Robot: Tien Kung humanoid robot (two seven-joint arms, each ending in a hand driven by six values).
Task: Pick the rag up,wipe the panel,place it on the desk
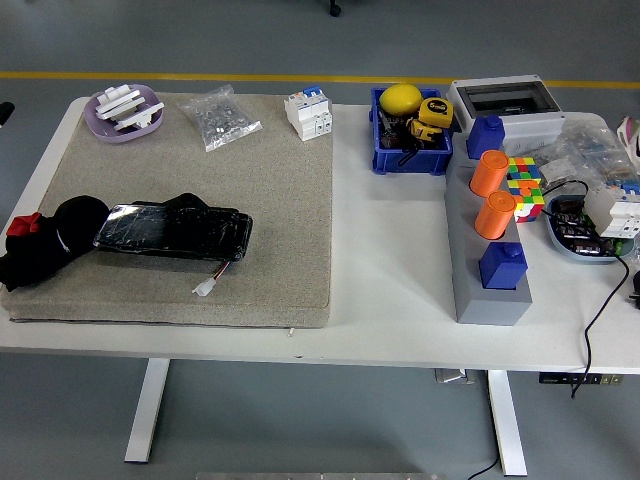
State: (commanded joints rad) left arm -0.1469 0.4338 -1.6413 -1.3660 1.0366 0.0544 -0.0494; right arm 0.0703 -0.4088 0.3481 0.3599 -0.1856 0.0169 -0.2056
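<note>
A black rag [45, 250] with a small red patch lies bunched at the left end of the grey felt mat [270, 200]. Its right side touches the black glossy panel [172, 232]. The panel lies flat on the mat, with a short wire and white plug [206, 288] at its front right. Only the left gripper's fingertips are in the head view, at the left edge, and nothing is touching the rag or the panel.
At the mat's back stand a purple dish [124, 110], a bag of small parts [220, 117] and a white breaker [309, 113]. To the right are a blue bin [410, 130], a grey block with orange cylinders [490, 215], a colour cube [524, 186] and cables. A shoe [631, 133] shows at the right edge.
</note>
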